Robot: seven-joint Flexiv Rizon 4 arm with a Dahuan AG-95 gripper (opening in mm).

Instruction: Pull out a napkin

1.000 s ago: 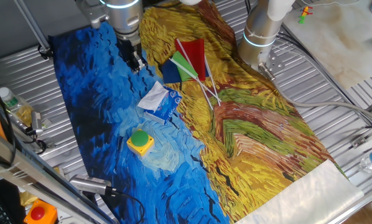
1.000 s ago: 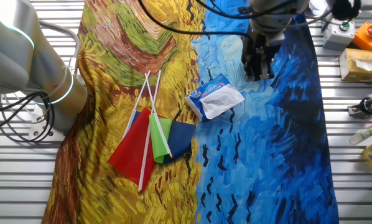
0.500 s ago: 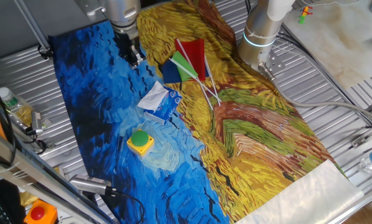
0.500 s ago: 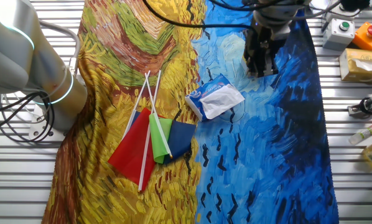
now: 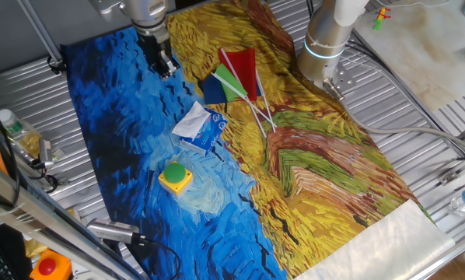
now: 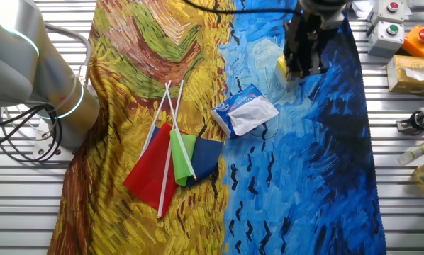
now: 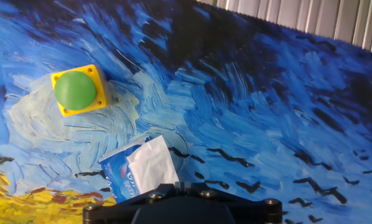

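Observation:
The napkin (image 5: 190, 123) is a creased white sheet sticking out of the top of a small blue tissue packet (image 5: 209, 132) that lies on the blue part of the painted cloth. Both also show in the other fixed view, napkin (image 6: 254, 113) and packet (image 6: 230, 108), and in the hand view, napkin (image 7: 152, 165) and packet (image 7: 119, 174). My gripper (image 5: 164, 68) hangs above the cloth, behind and apart from the packet, its fingers close together and holding nothing. It also shows in the other fixed view (image 6: 302, 69). The hand view shows the black hand base (image 7: 180, 208).
A yellow box with a green button (image 5: 175, 176) sits near the packet, also in the hand view (image 7: 78, 90). Red, green and blue flags on white sticks (image 5: 236, 74) lie on the yellow part. A second arm's base (image 5: 326, 39) stands at the cloth's edge. Bottles and button boxes (image 6: 410, 39) line the metal table's sides.
My gripper has risen, empty. The napkin and packet have not moved.

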